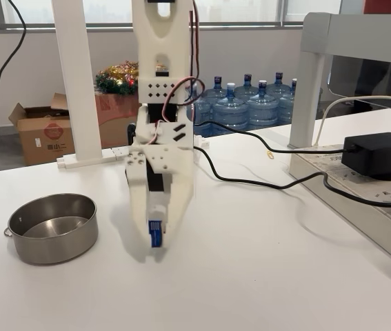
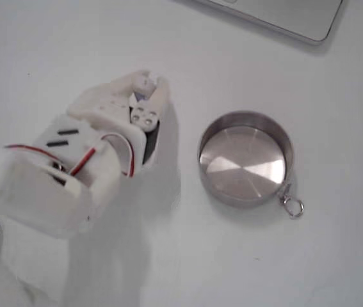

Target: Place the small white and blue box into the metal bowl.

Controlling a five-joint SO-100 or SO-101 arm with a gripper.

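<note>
Pincer at frame centre grips the small white and blue box on the counter, metal bowl lower left

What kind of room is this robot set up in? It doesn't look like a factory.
Most likely an office or a workshop corner of one. Behind the white table stand a row of water-cooler bottles, an open cardboard box on the floor, and large windows along the far wall.

Behind the white post, the open cardboard box carries a round red mark with small print beneath it, too small to read; nothing else is legible.
</note>
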